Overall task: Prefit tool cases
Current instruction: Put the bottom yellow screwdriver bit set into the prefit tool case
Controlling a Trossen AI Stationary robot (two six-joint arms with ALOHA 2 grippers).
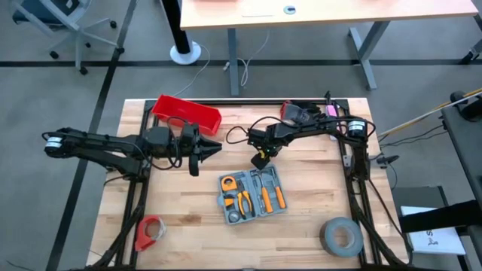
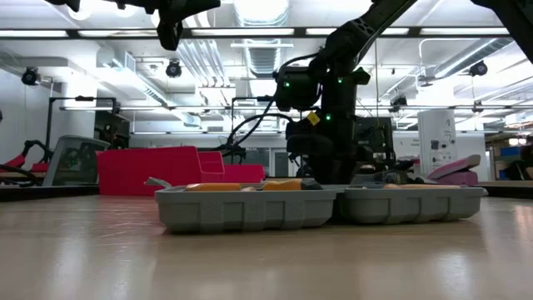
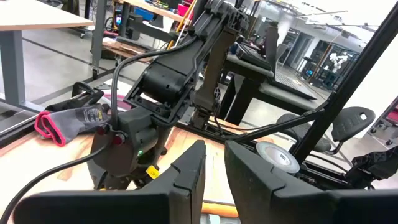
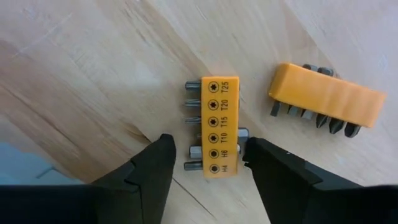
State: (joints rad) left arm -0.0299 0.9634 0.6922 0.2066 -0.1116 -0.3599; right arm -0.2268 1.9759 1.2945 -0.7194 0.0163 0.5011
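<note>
Right gripper [image 4: 205, 158] hangs just above the table, fingers spread either side of a yellow bit holder [image 4: 215, 126], seemingly not clamped; a second holder [image 4: 326, 98] lies near. Case [image 1: 251, 195] lies open mid-table, tools inside. Left gripper [image 1: 202, 150] hovers near the red bin [image 1: 187, 112], fingers narrowly apart, holding nothing.

One open tool case [image 1: 252, 196] lies on the table. Two yellow bit holders [image 4: 216, 127] lie nearby. One red bin [image 1: 187, 113] and two tape rolls [image 1: 340, 235] are there.

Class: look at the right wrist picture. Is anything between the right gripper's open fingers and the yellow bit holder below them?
Nothing visible. The right gripper hangs open straddling the labelled bit holder, bare tabletop around it. The second bit holder lies apart, to one side.
</note>
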